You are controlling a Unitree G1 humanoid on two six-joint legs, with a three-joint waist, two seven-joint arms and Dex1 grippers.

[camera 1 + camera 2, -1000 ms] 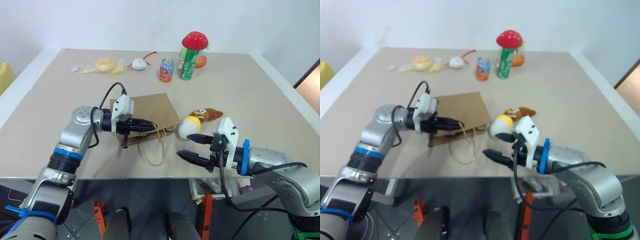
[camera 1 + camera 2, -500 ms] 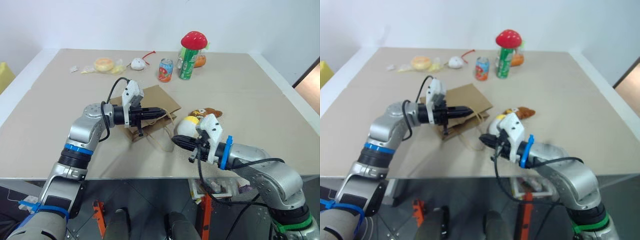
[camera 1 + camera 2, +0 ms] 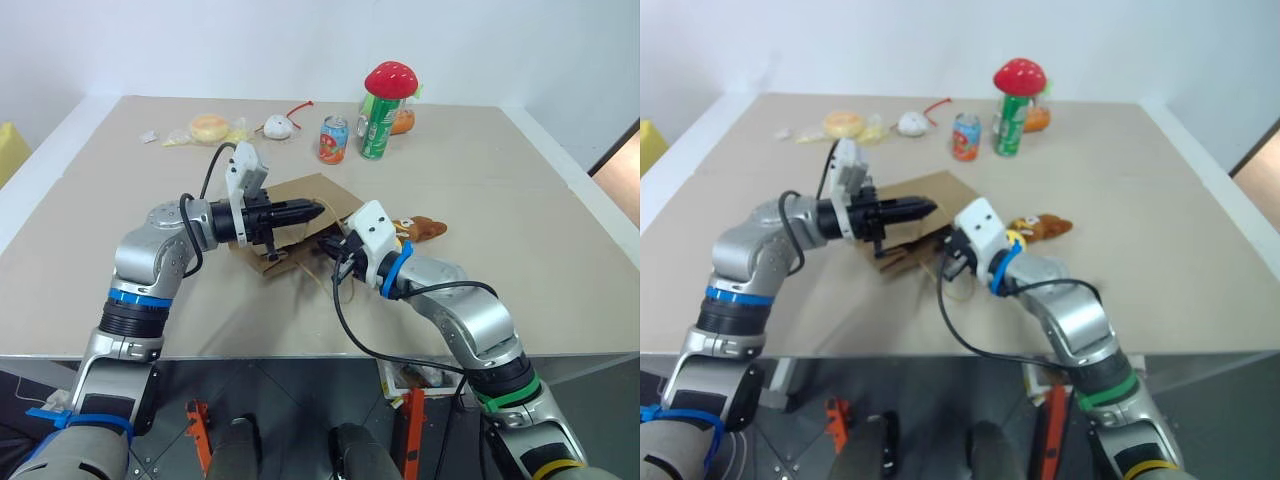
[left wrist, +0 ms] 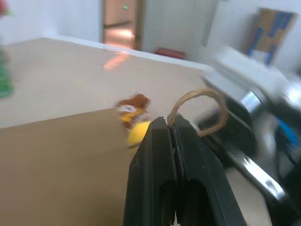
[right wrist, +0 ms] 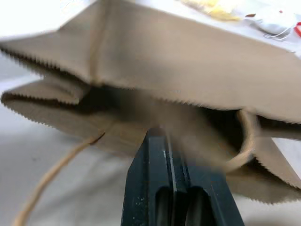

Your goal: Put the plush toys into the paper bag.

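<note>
The brown paper bag (image 3: 337, 196) lies on the table with its mouth towards me, its top side raised. My left gripper (image 3: 314, 210) is shut on one twisted handle (image 4: 198, 100), whose loop rises from the fingertips. My right gripper (image 3: 328, 243) is shut with nothing seen in it. Its tips are at the bag's open mouth (image 5: 141, 101), next to the other handle (image 5: 245, 141). The brown bear plush (image 3: 422, 228) lies right of the bag, behind my right wrist. The yellow end of the white egg plush (image 4: 139, 133) peeks out beside it, mostly hidden by my right hand.
At the table's far side stand a green can (image 3: 377, 128) with a red mushroom item (image 3: 390, 80) on top and a red can (image 3: 333, 140). A white round thing with red cord (image 3: 277, 127) and a wrapped bun (image 3: 210, 130) lie beside them. The table's front edge is close below my arms.
My right gripper shut and swung left and forward, past the egg plush, to the bag's mouth. My left gripper rose with the handle, lifting the bag's top side.
</note>
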